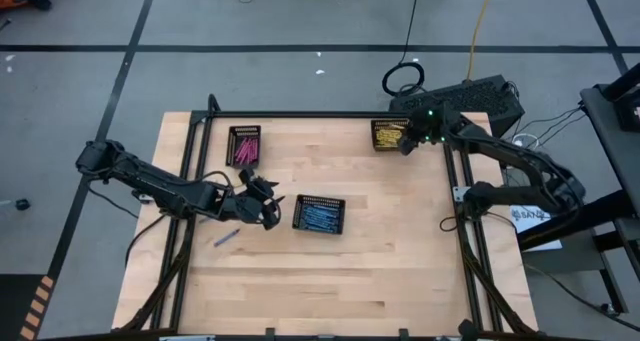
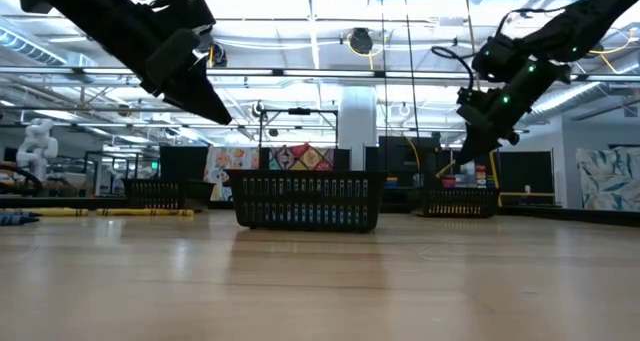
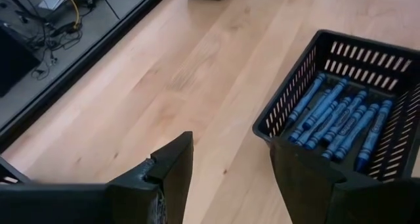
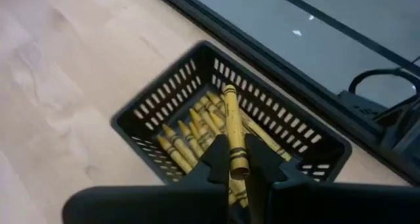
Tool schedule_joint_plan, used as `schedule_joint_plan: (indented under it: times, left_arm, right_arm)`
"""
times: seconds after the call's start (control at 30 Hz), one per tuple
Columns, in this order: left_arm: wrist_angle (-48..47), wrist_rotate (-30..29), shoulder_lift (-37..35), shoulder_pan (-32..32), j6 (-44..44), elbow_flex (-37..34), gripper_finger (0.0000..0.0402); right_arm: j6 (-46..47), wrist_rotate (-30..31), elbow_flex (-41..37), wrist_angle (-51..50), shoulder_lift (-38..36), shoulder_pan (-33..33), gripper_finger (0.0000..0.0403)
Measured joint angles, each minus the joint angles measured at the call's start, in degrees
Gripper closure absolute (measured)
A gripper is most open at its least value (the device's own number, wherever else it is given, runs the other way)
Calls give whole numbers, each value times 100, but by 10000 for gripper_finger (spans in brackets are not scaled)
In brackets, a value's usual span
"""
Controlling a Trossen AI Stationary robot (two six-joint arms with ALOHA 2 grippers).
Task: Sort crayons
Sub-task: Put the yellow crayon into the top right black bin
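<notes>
My right gripper (image 4: 233, 163) is shut on a yellow crayon (image 4: 231, 122) over the black mesh tray of yellow crayons (image 1: 390, 134) at the table's far right. My left gripper (image 3: 230, 168) stands open, with nothing between its fingers, just left of the middle tray (image 3: 289, 112) that holds several blue crayons (image 3: 341, 115). A tray of pink crayons (image 1: 244, 145) stands at the far left. One loose blue crayon (image 1: 227, 238) lies flat on the wood, nearer the front edge than my left gripper. My right gripper pinches the yellow crayon's near end (image 4: 236, 163) between its two fingers. The fingers slant down from the table's right side and lie along the crayon. The crayon sticks out past the fingertips, lifted clear above the yellow tray.
A black metal frame (image 1: 300, 114) runs along the table's far and side edges. A black box with cables (image 1: 470, 99) sits beyond the far right corner. Bare wood lies open at the front half of the table (image 1: 330, 281).
</notes>
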Motion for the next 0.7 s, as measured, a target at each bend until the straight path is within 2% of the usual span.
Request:
schedule_joint_plan:
  times: [0.13,0.3,0.47,0.53,0.7]
  left_arm:
    - [29,0,0,0,-7,-2,195]
    - [30,0,0,0,-31,-2,195]
    - [30,0,0,0,-37,-2,195]
    - [30,0,0,0,-38,-2,195]
    - [28,0,0,0,-34,-2,195]
  right_arm:
    - [-12,-77,-71,153,202,-43,402]
    - [-55,-1102,-174,555,543,-40,402]
    - [-92,-1246,-179,1077,1259,-80,401]
    - [-93,-1520,-157,1306,1527,-134,401]
    - [79,-1793,210,1235,1969,-223,394]
